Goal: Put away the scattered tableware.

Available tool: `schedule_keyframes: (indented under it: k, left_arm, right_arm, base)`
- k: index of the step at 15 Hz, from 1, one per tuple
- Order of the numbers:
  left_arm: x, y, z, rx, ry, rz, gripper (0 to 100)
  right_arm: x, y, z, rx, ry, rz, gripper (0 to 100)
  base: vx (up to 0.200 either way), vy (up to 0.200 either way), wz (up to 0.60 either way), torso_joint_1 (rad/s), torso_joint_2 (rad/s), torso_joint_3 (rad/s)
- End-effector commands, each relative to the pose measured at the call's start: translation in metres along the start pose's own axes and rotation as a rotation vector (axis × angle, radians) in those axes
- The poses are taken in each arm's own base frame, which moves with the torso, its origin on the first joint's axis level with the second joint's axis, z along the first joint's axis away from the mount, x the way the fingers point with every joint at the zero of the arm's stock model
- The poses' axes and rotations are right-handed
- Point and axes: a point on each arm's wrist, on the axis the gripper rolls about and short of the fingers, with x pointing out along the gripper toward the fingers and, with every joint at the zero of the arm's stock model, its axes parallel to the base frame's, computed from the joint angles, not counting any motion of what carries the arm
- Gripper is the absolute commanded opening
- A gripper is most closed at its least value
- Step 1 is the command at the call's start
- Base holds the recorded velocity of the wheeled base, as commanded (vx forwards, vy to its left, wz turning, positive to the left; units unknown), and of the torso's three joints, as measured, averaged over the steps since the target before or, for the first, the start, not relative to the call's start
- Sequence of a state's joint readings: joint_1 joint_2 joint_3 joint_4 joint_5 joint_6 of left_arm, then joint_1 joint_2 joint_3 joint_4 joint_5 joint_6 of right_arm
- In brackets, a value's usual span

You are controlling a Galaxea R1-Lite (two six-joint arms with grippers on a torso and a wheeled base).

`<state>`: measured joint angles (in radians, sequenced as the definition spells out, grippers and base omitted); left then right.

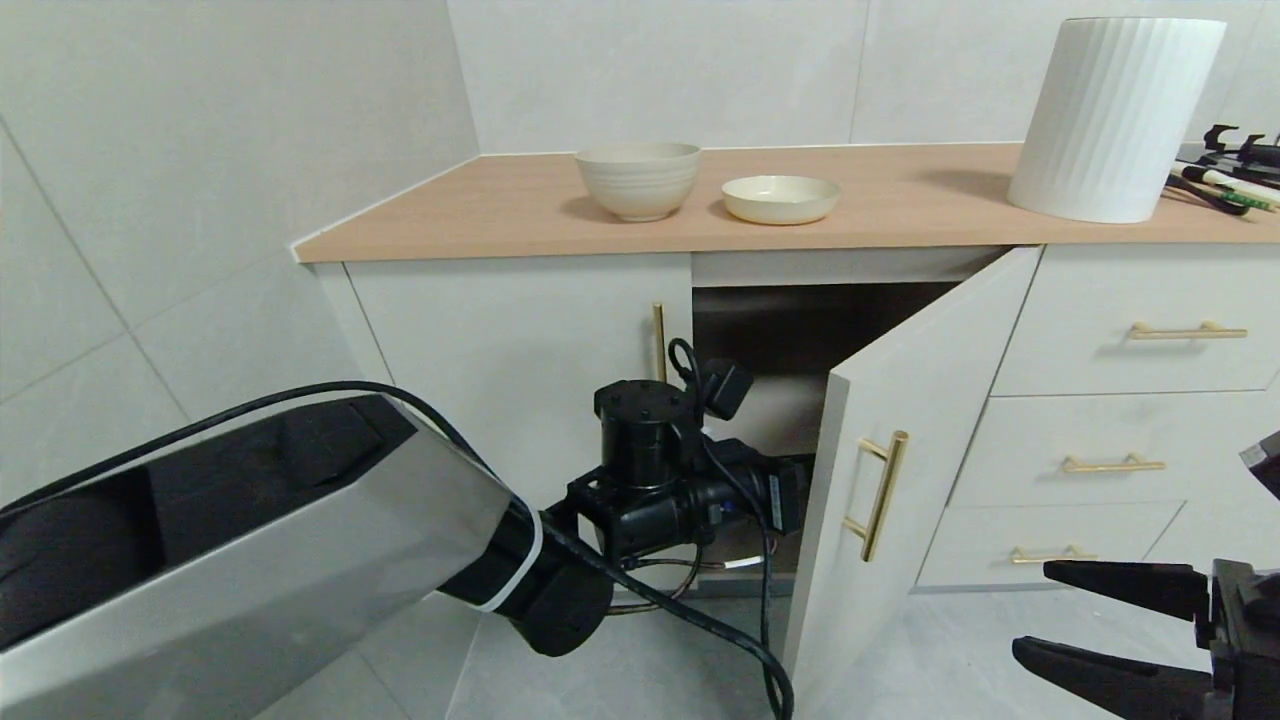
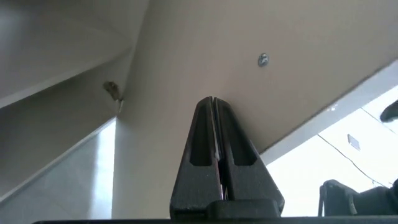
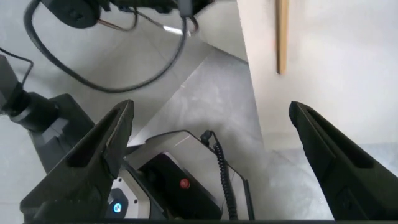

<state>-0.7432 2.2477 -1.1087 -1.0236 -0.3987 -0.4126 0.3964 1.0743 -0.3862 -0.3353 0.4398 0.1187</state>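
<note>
A cream ribbed bowl [image 1: 638, 178] and a shallow cream dish [image 1: 780, 198] stand side by side on the wooden counter [image 1: 480, 220]. Below them the cabinet door [image 1: 900, 380] hangs open. My left arm [image 1: 690, 490] is low at the cabinet opening, its end hidden behind the door's edge. In the left wrist view my left gripper [image 2: 213, 101] is shut with nothing in it, close to a pale panel [image 2: 292, 31] with a screw. My right gripper [image 1: 1030, 610] is open and empty near the floor, right of the door; the wrist view shows the right gripper [image 3: 210, 109] facing the door's gold handle [image 3: 282, 37].
A tall white ribbed container [image 1: 1118, 115] stands at the counter's right, with dark-handled utensils [image 1: 1225, 180] behind it. Drawers with gold handles [image 1: 1188, 330] fill the cabinet's right side. A tiled wall closes off the left. The closed left door has a gold handle [image 1: 658, 340].
</note>
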Motion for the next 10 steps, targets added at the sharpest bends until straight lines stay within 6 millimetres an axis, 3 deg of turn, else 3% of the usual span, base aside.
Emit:
schedule_keyframes:
  k: [1,5,7,8,9,10]
  left_arm:
    - [0.005,-0.006,0.002,-0.001,0.001,0.013,0]
    - [0.011,-0.030,0.004,0.004,0.012,0.059,0]
    - [0.016,-0.081,0.007,0.013,0.065,0.001,0]
    - [0.019,-0.097,0.006,0.019,0.080,-0.029,0]
    - [0.022,-0.134,0.002,0.052,0.095,-0.113,0]
    - [0.019,-0.147,0.000,0.086,0.097,-0.144,0]
  right_arm:
    - [-0.003,0.003,0.002,-0.010,-0.016,0.010,100]
    - [-0.013,0.017,0.005,-0.038,-0.065,0.076,100]
    - [-0.025,0.027,0.007,-0.053,-0.110,0.132,100]
    - [-0.030,0.030,0.007,-0.065,-0.130,0.150,100]
    - [-0.045,0.040,0.008,-0.103,-0.182,0.224,100]
    - [-0.053,0.044,0.007,-0.112,-0.179,0.265,100]
  base:
    - [0.000,0.000,0.00,0.000,0.00,0.000]
    - [0.000,0.000,0.00,0.000,0.00,0.000]
    - [0.000,0.000,0.00,0.000,0.00,0.000]
    - [0.000,0.000,0.00,0.000,0.00,0.000]
    - [0.000,0.000,0.00,0.000,0.00,0.000]
    - [0.000,0.000,0.00,0.000,0.00,0.000]
